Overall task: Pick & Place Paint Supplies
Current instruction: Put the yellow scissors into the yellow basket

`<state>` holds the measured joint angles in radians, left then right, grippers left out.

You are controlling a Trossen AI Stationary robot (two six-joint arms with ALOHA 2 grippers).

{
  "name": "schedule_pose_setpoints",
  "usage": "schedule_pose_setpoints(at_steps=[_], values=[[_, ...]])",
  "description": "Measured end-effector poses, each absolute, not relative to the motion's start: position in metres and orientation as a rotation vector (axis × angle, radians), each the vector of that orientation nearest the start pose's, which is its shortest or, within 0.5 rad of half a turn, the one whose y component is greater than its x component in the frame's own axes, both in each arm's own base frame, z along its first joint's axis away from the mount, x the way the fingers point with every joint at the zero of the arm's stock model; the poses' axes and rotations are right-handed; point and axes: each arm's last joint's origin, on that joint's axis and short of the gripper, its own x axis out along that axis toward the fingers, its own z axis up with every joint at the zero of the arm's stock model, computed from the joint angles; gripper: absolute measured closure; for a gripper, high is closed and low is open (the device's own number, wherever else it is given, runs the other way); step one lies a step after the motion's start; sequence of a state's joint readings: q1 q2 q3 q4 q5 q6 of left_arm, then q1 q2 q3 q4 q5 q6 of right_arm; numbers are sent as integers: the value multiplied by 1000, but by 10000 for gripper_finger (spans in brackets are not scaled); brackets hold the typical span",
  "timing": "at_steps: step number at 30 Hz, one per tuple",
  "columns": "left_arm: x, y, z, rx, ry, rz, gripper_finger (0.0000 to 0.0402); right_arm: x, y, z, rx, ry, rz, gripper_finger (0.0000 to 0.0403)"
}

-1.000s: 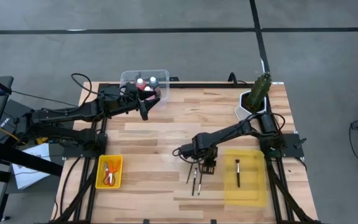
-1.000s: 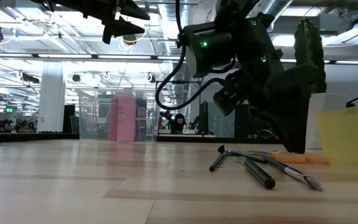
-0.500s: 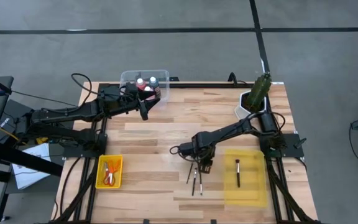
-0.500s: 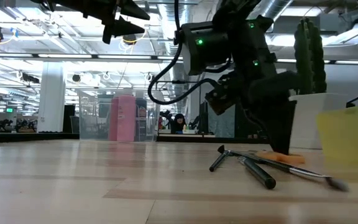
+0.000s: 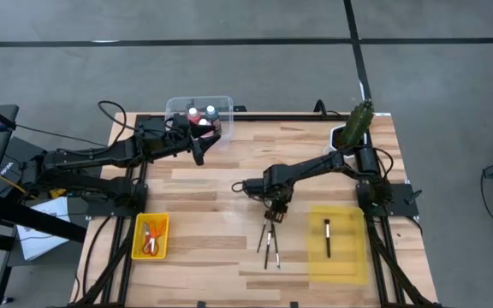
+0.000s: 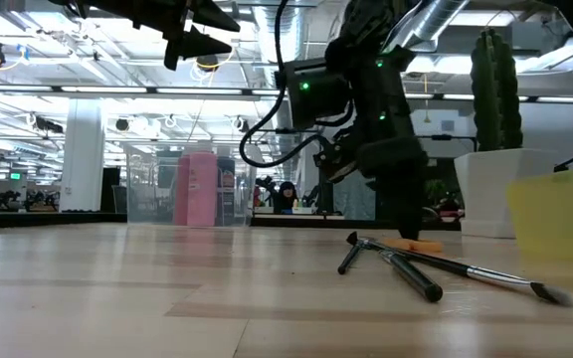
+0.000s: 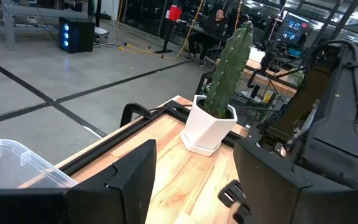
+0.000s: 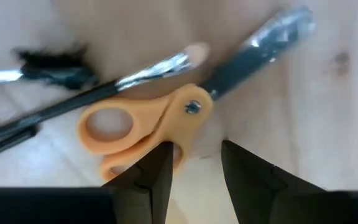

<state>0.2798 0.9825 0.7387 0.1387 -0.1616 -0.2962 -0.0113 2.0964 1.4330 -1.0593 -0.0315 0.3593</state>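
Right now the right gripper hangs just above the wooden table, fingers spread, nothing between them. The orange-handled scissors lie flat directly below and just ahead of the fingertips, the pivot screw sitting almost in line with the gap. Their long axis runs slantwise across that gap: handle loops to one side, dark blades to the other. So the move, by the look of it, turns on dropping straight down so the fingers straddle the narrow part near the pivot, not the wide loops.

Thin brushes lie crossed against the scissors, one silver ferrule touching the handle, so a closing grip could catch a brush too. The yellow tray, holding one brush, sits just beyond the gripper on the side away from the other arm.

The right arm is clearly the nearer one. The left gripper waits well apart, beside the clear bin with the paint bottles, its fingers spread and empty. A smaller yellow tray holds another pair of scissors.

Compared with a second ago, the right gripper has pulled back from over the brush pile toward the middle of the table, and one brush now lies farther out toward the tray.
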Motion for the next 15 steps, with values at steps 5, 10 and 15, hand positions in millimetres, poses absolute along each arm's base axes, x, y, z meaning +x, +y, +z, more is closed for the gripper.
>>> schedule_pose_setpoints(at_steps=[5, 10, 15], values=[[212, 66, 312, -297, 39, 457, 192, 368, -20, 133, 304, 1689, -327, 271], [212, 66, 312, -297, 39, 457, 192, 368, -34, 133, 323, 1673, -349, 273], [212, 66, 312, -297, 39, 456, 192, 369, -37, 132, 315, 1667, -343, 298]])
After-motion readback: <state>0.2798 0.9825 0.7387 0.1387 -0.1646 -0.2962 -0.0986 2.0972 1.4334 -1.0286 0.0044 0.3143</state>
